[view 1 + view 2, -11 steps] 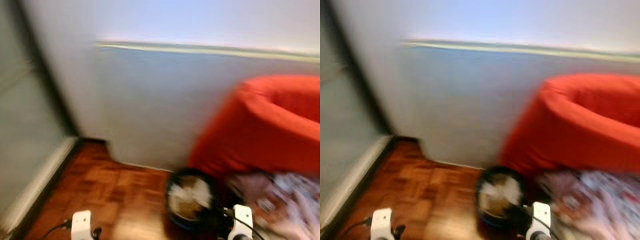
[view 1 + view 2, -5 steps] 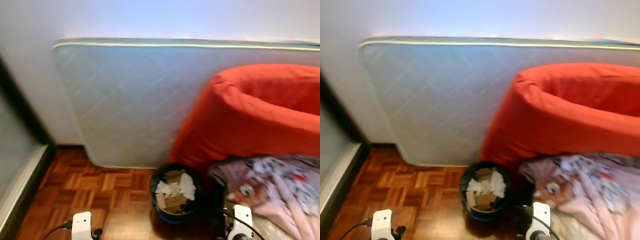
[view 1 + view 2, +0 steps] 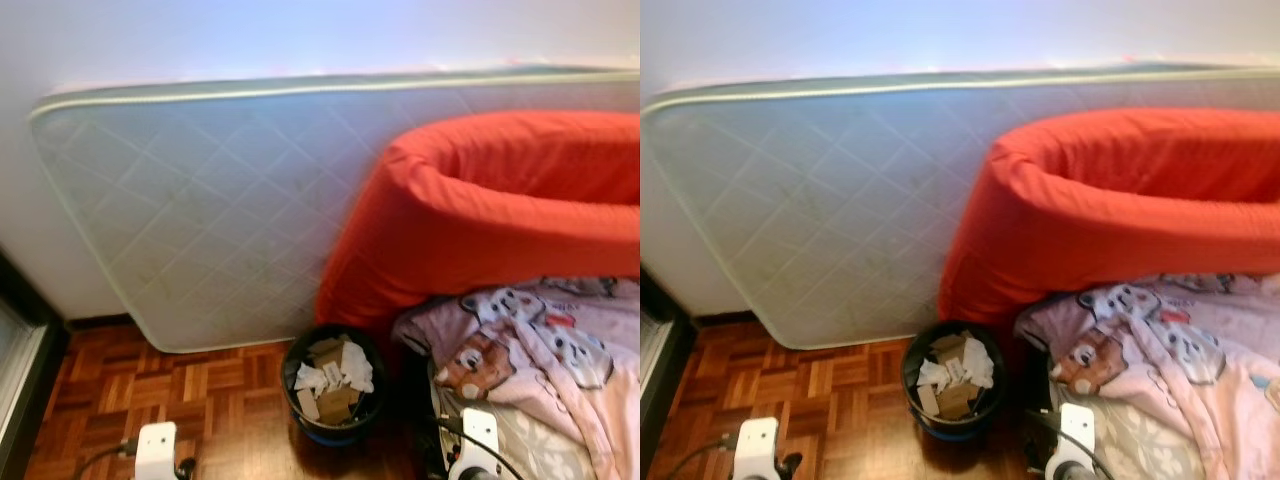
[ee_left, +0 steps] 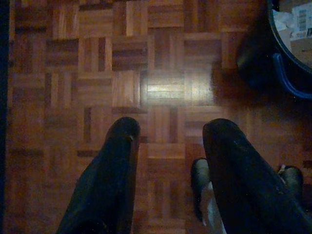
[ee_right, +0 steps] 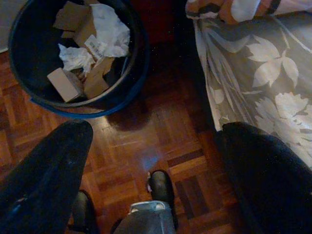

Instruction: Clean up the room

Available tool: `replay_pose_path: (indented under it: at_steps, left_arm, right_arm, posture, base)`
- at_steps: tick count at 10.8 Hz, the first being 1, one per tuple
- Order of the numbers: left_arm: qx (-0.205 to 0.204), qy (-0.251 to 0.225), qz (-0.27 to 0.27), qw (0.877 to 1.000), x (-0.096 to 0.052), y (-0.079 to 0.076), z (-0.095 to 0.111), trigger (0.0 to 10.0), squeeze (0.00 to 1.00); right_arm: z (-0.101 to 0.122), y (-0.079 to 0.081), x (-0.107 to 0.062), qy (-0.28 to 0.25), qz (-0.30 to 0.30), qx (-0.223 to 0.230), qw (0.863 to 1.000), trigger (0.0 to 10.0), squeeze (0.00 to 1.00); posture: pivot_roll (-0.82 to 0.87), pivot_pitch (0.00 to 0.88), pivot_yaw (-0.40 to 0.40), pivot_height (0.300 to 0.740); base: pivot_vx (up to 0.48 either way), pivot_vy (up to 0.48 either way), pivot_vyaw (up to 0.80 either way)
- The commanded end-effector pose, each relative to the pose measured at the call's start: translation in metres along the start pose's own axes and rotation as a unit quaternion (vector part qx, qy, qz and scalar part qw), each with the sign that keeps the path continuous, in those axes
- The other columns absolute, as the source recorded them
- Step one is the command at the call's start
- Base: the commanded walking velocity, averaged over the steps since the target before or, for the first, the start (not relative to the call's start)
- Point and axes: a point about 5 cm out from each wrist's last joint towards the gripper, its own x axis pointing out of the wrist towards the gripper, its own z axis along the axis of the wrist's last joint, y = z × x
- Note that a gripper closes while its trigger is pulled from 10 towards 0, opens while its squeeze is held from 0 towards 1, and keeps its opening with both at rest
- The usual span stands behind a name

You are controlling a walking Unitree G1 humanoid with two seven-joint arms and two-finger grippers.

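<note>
Facing waste bin of paper, beside mattress, red cushion

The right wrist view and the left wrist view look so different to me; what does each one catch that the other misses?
The right wrist view looks further into the bin's paper and cardboard scraps and alone takes in the grey leaf-patterned bedsheet. The left wrist view alone has a long stretch of bare parquet floor with a bright glare patch. Both share the parquet, part of the black waste bin with its blue band, and a pair of open black fingers: left gripper, right gripper.
</note>
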Motion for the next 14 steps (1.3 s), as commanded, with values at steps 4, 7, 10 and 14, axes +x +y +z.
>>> replay_pose_path:
  at_steps: [4,7,10,14]
  left_arm:
    - [0.048,0.026,0.002,0.999,-0.001,0.007,-0.006,10.0,0.00]
    - [0.066,0.024,-0.002,0.998,0.000,0.005,-0.001,10.0,0.00]
    - [0.053,0.031,-0.004,0.998,0.000,0.002,-0.006,10.0,0.00]
    - [0.044,0.035,0.003,0.998,-0.002,0.004,-0.011,10.0,0.00]
  right_arm:
    - [-0.002,0.008,0.002,0.008,-0.002,0.012,1.000,10.0,0.00]
    - [-0.001,0.008,0.002,0.008,-0.003,0.012,1.000,10.0,0.00]
    - [0.000,0.006,0.002,0.008,-0.002,0.006,1.000,10.0,0.00]
    - [-0.001,0.004,0.001,0.010,-0.001,-0.004,1.000,10.0,0.00]
  posture:
    - [0.15,0.000,0.039,0.740]
    - [0.15,0.000,0.034,0.740]
    - [0.16,0.000,0.019,0.740]
    - [0.17,0.000,0.011,0.740]
  base:
    - [0.000,-0.096,-0.78]
    - [0.000,0.000,-0.77]
    - [0.000,-0.320,-0.77]
    - [0.000,0.000,-0.77]
